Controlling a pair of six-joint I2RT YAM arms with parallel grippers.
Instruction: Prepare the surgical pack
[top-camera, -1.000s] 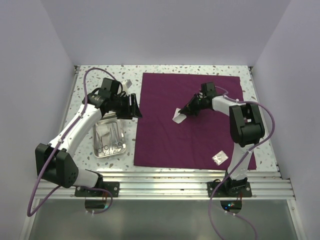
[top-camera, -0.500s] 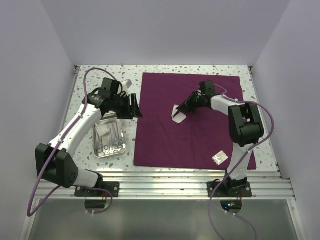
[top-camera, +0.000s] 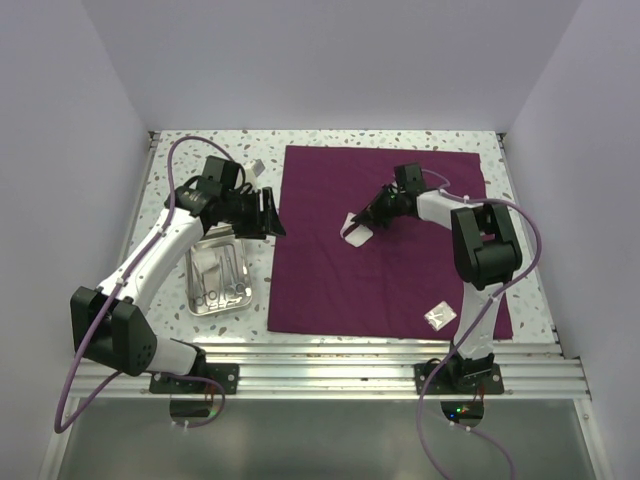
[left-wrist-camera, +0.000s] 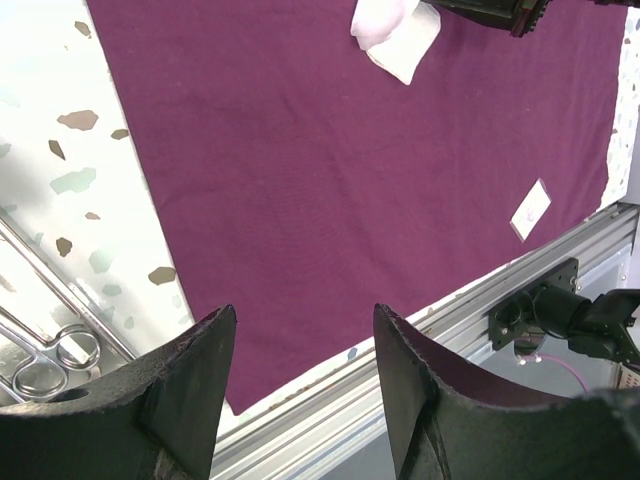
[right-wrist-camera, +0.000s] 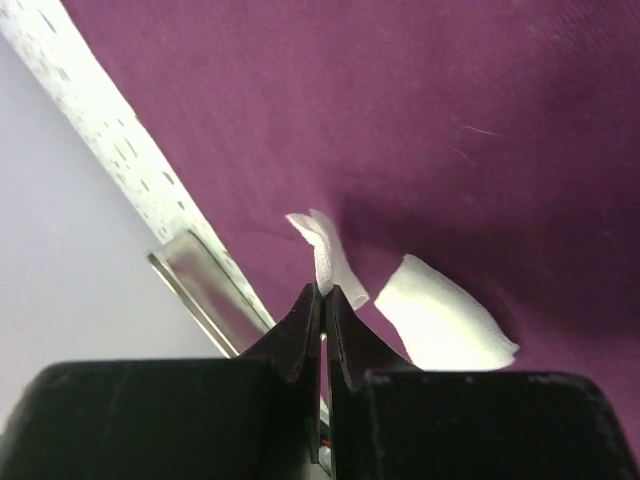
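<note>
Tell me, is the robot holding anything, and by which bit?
The right tool pinches a white gauze square by its edge; the left tool is open, holding nothing.

Legible text check, all three views: none found. No word, label, brand, number or sign could be read.

Only candidate: small white packet (top-camera: 437, 315) lying on the maroon cloth (top-camera: 400, 280), near the cloth's near right corner. It showed faint dark marks in the top view, too small to read. In the left wrist view the same packet (left-wrist-camera: 530, 208) appeared plain white.
</note>
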